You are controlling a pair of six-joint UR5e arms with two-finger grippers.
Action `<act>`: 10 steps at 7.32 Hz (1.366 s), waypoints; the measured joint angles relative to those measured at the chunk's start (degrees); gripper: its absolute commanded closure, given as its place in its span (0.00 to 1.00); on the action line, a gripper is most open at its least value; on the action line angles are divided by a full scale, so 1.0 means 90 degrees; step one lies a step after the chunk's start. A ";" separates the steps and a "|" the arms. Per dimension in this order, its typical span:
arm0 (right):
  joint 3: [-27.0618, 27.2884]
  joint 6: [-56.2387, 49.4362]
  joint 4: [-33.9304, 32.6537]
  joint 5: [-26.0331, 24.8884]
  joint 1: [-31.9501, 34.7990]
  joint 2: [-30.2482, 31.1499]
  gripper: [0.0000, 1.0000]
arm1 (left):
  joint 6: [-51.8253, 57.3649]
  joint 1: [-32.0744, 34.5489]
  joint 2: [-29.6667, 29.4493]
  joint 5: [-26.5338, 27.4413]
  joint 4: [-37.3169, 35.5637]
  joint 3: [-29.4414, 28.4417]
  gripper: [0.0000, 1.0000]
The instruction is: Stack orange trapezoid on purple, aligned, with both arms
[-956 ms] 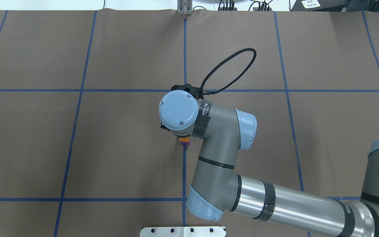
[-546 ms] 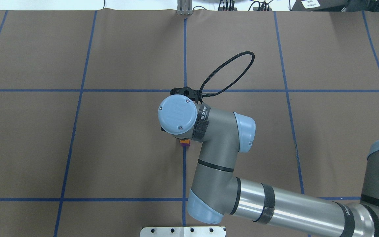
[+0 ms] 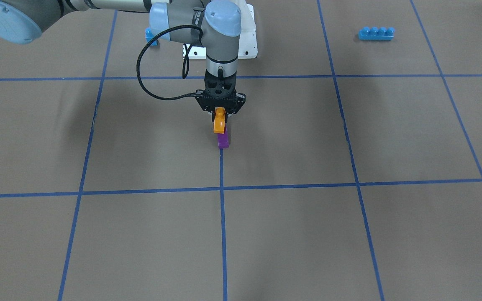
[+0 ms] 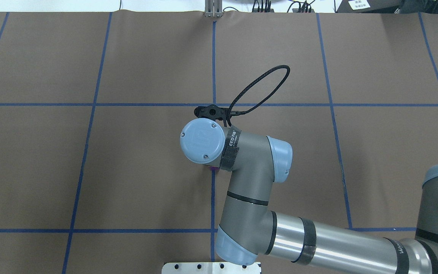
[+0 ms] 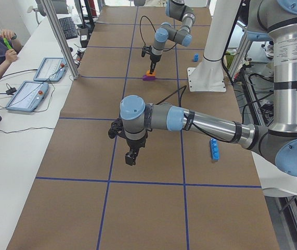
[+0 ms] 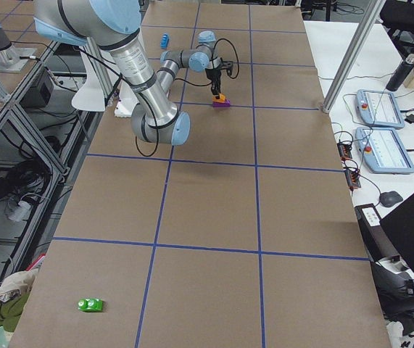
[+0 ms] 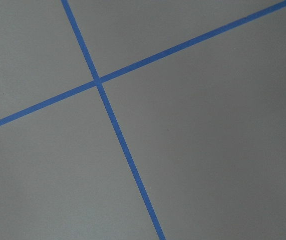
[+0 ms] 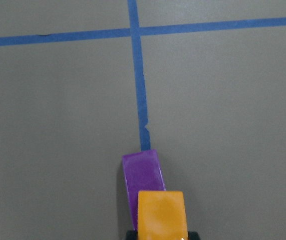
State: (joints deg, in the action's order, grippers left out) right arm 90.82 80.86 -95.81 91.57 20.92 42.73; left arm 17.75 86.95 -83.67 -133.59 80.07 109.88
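Overhead exterior shows the change over the last second. The right arm point(image 4: 247, 179) has drawn its wrist back toward the robot and slightly left. The orange brick point(image 3: 219, 124), which peeked out under the wrist before, is now covered there, and only a sliver of the purple brick point(image 3: 223, 141) shows. I judge the orange one is being brought over the purple one, with the stack not yet seated.

From left to right in the front-facing view, a black cable point(image 3: 140, 79) loops out first. Next the right gripper point(image 3: 221, 111) points straight down, clamped on the orange brick's upper part. The purple brick lies on the table point(image 3: 349, 234) just below, at the end of a blue tape line point(image 3: 223, 209). Whether the two bricks touch I cannot tell. A long blue brick point(image 3: 376, 33) sits far right, well apart.

In the right wrist view the purple brick's long axis runs along the tape, leaning slightly left. The orange lies nearly parallel, shifted a little right. Which way the slopes face is unclear. The left gripper point(image 5: 131, 156) hovers over bare table; whether it is open or closed I cannot tell.
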 measured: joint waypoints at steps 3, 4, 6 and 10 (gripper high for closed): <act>-0.0045 -0.0213 0.0163 -0.0041 -0.0056 0.0097 0.01 | 0.0000 0.0006 0.0000 0.0000 0.0000 0.0002 0.00; -0.0058 -0.0252 0.0418 -0.0083 -0.0057 0.0170 0.00 | 0.0000 0.0006 0.0000 0.0000 0.0000 0.0008 0.00; -0.0105 -0.0293 0.0723 -0.0159 -0.0065 0.0254 0.00 | 0.0000 0.0006 0.0005 0.0000 0.0000 0.0025 0.00; 0.0372 -0.0544 0.0611 0.0306 0.0342 0.0265 0.00 | 0.0000 0.0007 0.0010 0.0015 -0.0004 0.0036 0.00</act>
State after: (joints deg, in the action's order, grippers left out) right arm 94.17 75.96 -90.31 94.32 24.00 45.11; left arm 17.75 87.01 -83.58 -133.46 80.03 110.21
